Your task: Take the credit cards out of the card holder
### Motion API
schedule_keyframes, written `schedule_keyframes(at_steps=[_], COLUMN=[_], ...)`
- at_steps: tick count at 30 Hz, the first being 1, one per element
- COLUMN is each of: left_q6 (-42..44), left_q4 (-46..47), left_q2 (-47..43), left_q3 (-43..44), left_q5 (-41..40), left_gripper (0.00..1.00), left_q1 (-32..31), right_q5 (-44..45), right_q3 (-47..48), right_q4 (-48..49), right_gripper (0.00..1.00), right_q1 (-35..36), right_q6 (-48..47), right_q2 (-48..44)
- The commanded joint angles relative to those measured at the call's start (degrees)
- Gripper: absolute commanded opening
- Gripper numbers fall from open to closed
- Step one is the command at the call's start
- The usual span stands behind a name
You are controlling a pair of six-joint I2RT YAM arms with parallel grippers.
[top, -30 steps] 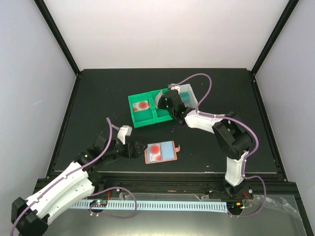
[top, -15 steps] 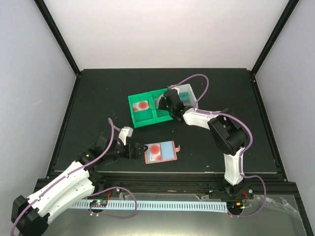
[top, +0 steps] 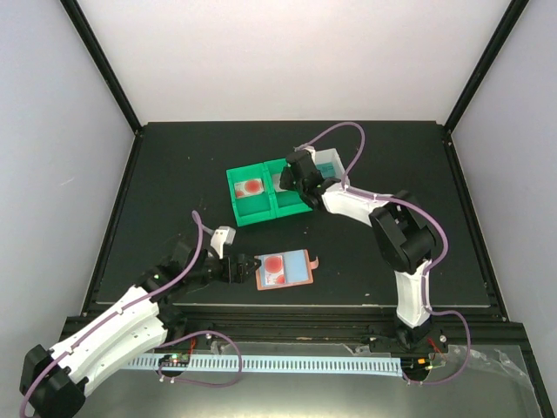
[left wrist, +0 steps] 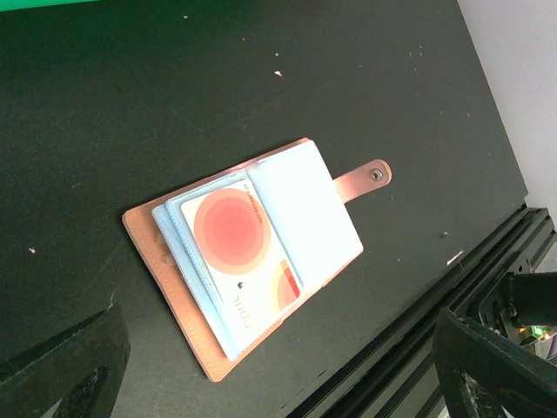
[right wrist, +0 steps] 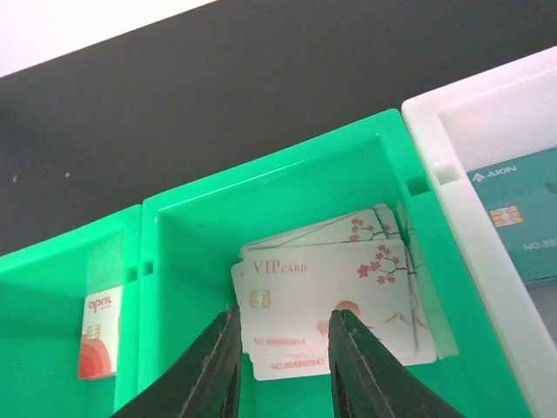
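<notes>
The card holder (top: 298, 269) lies open near the table's front edge, brown-salmon outside and pale blue inside, its tab to the right. It also shows in the left wrist view (left wrist: 313, 218). A white card with a red circle (left wrist: 239, 261) sits in its left pocket. My left gripper (top: 239, 266) is wide open and empty just left of the holder. My right gripper (right wrist: 283, 361) is open above white VIP cards (right wrist: 335, 292) that lie in the green tray's right compartment.
The green tray (top: 233, 196) stands mid-table. Its left compartment holds a white card with a red mark (right wrist: 100, 344). A white tray (right wrist: 452, 157) adjoins it on the right and holds a teal card (right wrist: 522, 226).
My right gripper has shifted a little to the left over the green tray. My left arm has edged slightly toward the card holder.
</notes>
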Motion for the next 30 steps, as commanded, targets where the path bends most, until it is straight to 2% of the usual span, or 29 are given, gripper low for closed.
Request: schedule_keyframes(at_steps=[1,6,11,17,23,30], left_q6=[-0.80,-1.16,-1.80,-4.08,-4.81,-4.16], left_q4=[2.19,2.71,4.89,11.18,16.33,18.73], left_q2=[0.20,0.98,3.06,6.98,12.04,17.36], left_q3=[-0.48,-0.60,-0.88,-2.67,-3.63,-3.34], left_q5=[0.73,0.90,2.05,5.12,6.97,6.31], left_gripper=[0.96,0.91,0.85,0.84,0.73,0.46], left_q1=[0.28,0.30,0.32,0.42,0.80,1.28], right_q5=[2.53,0.63,-5.18,-13.22,-18.61,-24.03], right_q3=[1.93,0.54,-3.22,-11.13,-20.15,-26.62], right_q4=[-5.25,-7.64,-10.32,-11.40,-10.41,-7.13], right_gripper=[0.28,0.29,0.29,0.29,0.28,0.25], right_q1=[-0.29,-0.23,-0.23,-0.15,0.85,4.18], right_q6=[-3.75,-6.06,-6.86,-5.28,-2.97,-0.66], right_q2=[-2.43,-7.30,-13.12,-20.58,-26.86,-28.55])
